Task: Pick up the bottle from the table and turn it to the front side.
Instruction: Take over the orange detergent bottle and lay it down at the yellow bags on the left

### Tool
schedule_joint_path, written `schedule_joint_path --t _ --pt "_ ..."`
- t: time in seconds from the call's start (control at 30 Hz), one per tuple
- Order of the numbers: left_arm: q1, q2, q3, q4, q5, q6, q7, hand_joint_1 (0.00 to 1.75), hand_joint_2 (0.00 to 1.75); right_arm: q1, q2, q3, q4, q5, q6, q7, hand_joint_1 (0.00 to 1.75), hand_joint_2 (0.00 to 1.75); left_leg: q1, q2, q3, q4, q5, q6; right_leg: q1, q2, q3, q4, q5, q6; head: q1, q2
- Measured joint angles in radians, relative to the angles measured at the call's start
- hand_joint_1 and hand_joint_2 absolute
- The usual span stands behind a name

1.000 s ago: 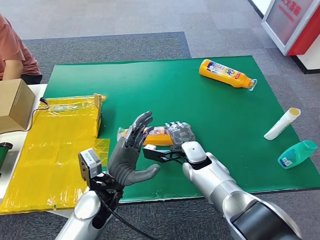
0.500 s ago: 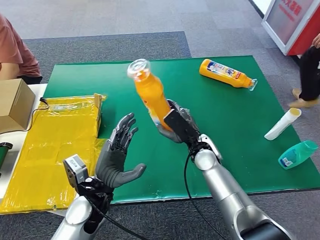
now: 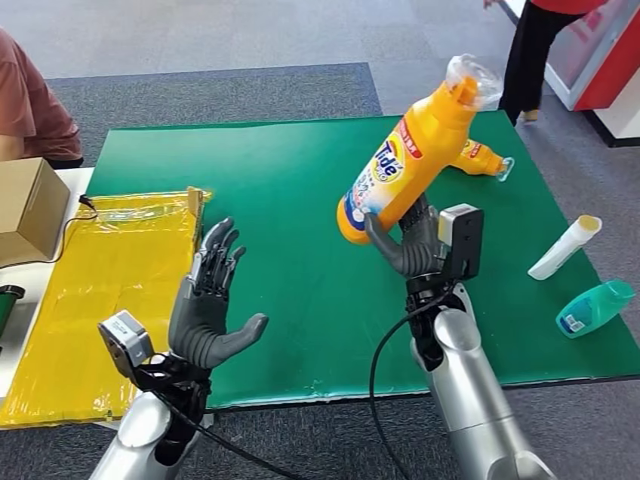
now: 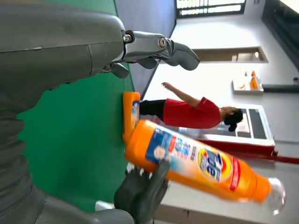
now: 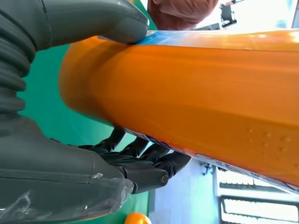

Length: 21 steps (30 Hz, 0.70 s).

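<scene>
My right hand (image 3: 411, 243) grips an orange Tide bottle (image 3: 407, 150) by its lower body and holds it above the green mat (image 3: 287, 190). The bottle tilts up to the right with its clear cap highest and its printed label facing me. In the right wrist view the orange bottle (image 5: 197, 93) lies across the hand (image 5: 70, 140), thumb over it and fingers under it. The left wrist view shows the same bottle (image 4: 197, 161) and its label. My left hand (image 3: 207, 305) hovers open, palm facing right, over the mat's front left, apart from the bottle.
A second orange bottle (image 3: 483, 158) lies at the mat's far right. A white tube (image 3: 564, 247) and a teal bottle (image 3: 594, 307) lie near the right edge. Yellow plastic (image 3: 113, 290) and a cardboard box (image 3: 30, 205) sit left. A person (image 3: 543, 40) stands beyond the table.
My right hand lifted the bottle off the mat, swung it to the right and turned it so the label faces me. My left hand drew back left. A person walked in at the far right.
</scene>
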Motion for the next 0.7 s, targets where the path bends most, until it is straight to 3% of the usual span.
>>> schedule_joint_path --t 0.27,0.53,0.7 --pt "-0.024 0.012 0.036 -0.019 -0.009 0.037 0.001 0.0 1.75 0.046 0.003 0.011 -0.059 0.083 -0.109 -0.042 1.75 1.75 0.0 0.0 0.0 0.0 0.0 0.0 0.0 0.0 0.0 0.0 -0.001 0.0 0.0 0.0" --pt "-0.096 0.02 0.048 -0.019 -0.009 0.06 0.038 0.0 1.75 0.068 0.021 0.069 -0.06 0.293 -0.283 -0.081 1.75 1.75 0.0 0.0 0.0 0.0 0.0 0.0 0.0 0.0 0.0 0.0 0.0 0.0 0.0 0.0" --pt "-0.14 0.02 0.048 -0.019 -0.009 0.057 0.055 0.0 1.75 0.072 0.035 0.111 -0.051 0.374 -0.345 -0.095 1.75 1.75 0.0 0.0 0.0 0.0 0.0 0.0 0.0 0.0 0.0 0.0 0.0 0.0 0.0 0.0"
